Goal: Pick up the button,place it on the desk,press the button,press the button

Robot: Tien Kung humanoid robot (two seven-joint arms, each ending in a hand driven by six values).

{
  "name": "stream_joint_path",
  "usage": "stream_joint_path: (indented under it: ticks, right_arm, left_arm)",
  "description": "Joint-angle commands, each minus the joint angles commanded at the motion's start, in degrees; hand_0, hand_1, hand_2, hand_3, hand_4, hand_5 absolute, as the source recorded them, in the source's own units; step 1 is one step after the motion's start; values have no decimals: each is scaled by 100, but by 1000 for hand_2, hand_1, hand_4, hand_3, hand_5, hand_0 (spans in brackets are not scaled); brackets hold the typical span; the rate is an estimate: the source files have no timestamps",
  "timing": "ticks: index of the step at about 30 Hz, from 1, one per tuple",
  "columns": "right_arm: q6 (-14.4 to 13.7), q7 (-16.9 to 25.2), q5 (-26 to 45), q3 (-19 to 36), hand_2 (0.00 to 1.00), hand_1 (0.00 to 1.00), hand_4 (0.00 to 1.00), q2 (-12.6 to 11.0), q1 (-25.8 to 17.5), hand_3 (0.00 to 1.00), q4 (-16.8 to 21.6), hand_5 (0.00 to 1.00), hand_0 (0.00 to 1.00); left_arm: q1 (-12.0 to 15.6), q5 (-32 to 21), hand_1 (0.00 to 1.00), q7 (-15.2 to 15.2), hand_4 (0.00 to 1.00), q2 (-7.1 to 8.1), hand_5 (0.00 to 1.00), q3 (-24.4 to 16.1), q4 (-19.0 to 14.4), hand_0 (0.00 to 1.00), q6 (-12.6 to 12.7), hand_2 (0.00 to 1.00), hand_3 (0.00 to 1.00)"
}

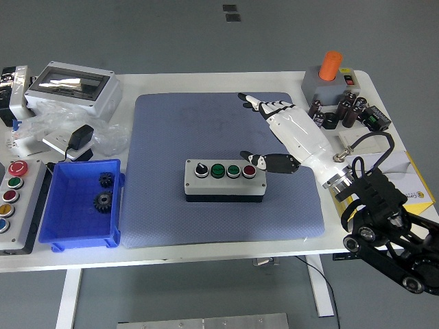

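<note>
A grey button box [225,180] lies flat in the middle of the blue mat [178,123]. Its top carries a black knob, two green buttons and a red button in a row. My right hand [264,130] hovers above and to the right of the box, open, fingers stretched toward the far left and the thumb [271,162] pointing at the box's right end. It touches nothing. My left arm is out of view.
A blue bin [79,205] with two black gears stands at the left. A second button panel [12,202] lies at the left edge. A grey enclosure [72,86] is at the back left. A joystick box [330,79], black capacitors [336,113] and a yellow-white carton [384,181] stand at the right.
</note>
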Motion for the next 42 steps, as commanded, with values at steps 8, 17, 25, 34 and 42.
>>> stream_joint_path:
  ticks: [8, 17, 25, 34, 42]
  right_arm:
    - [805, -397, -736, -185, 291, 314, 361, -234, -13, 706, 372, 106, 249]
    - [1164, -689, -881, -415, 187, 225, 277, -226, 162, 657, 302, 2, 202]
    - [1147, -783, -891, -759, 147, 167, 220, -72, 321, 621, 89, 2, 166]
    - [1093, -848, -874, -1112, 144, 164, 205, 275, 497, 624, -423, 2, 166]
    - [1082, -874, -852, -1165, 143, 164, 203, 474, 572, 623, -804, 2, 161]
  left_arm:
    - [4, 54, 682, 14, 712, 3, 291, -55, 0, 677, -4, 590, 656]
    - [-2, 94, 682, 10, 716, 10, 296, -100, 0, 678, -13, 590, 658]
    - [-7, 120, 682, 4, 727, 9, 308, -124, 0, 678, -20, 593, 663]
    - [-16, 154, 682, 1, 729, 10, 309, -151, 0, 679, -33, 594, 665]
    - [-18, 156, 683, 0, 730, 11, 314, -154, 0, 678, -46, 595, 667]
